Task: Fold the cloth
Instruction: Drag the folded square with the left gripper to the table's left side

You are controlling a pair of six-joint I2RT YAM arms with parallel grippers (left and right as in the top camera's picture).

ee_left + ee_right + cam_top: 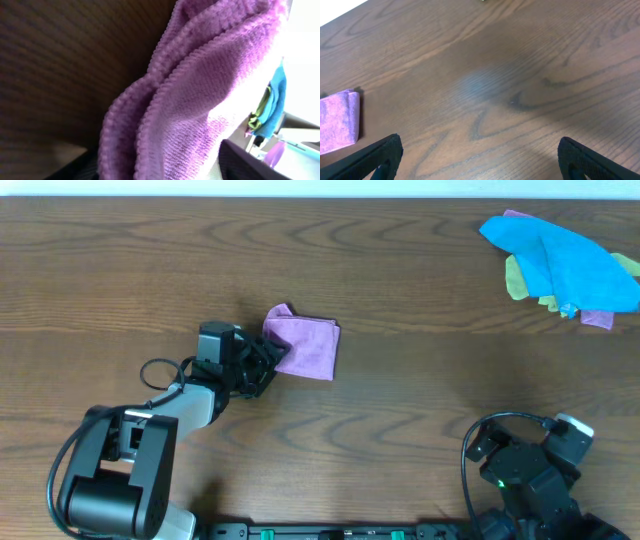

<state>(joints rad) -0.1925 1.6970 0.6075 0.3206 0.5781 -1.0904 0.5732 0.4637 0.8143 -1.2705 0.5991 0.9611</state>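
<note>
The lilac cloth (305,345) lies folded small, left of the table's middle, with its left edge bunched up. My left gripper (268,365) is at that bunched edge. In the left wrist view thick cloth folds (200,100) fill the space between my left gripper's (160,170) dark fingers (250,165). The jaws stand wide, and a thin bright gap shows beside the right finger. My right gripper (480,160) hangs open over bare wood near the front right, with the cloth (337,122) far off to its left.
A heap of bright blue and yellow-green cloths (560,265) lies at the far right corner, and it also shows in the distance as the cloth heap (272,100). The right arm (525,470) sits at the front right edge. Dark wood table (420,390).
</note>
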